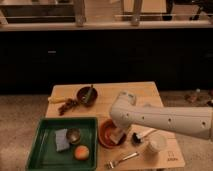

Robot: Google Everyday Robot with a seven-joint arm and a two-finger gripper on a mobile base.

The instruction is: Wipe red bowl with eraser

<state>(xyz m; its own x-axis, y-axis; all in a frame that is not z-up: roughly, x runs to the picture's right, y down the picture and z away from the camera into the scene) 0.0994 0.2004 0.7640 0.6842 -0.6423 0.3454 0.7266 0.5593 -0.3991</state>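
Now tool [118, 134] over red bowl [105, 134]; brush [141, 135] beside.

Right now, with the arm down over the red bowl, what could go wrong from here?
The claw is just above the red bowl with the eraser; hard wiping might slide the bowl toward the green tray. The brush and white cup lie close beside the arm, so a wide sweep could knock them. The fork lies near the table's front edge.

gripper [119, 134] just above the red bowl [106, 135] beside the green tray [47, 150]
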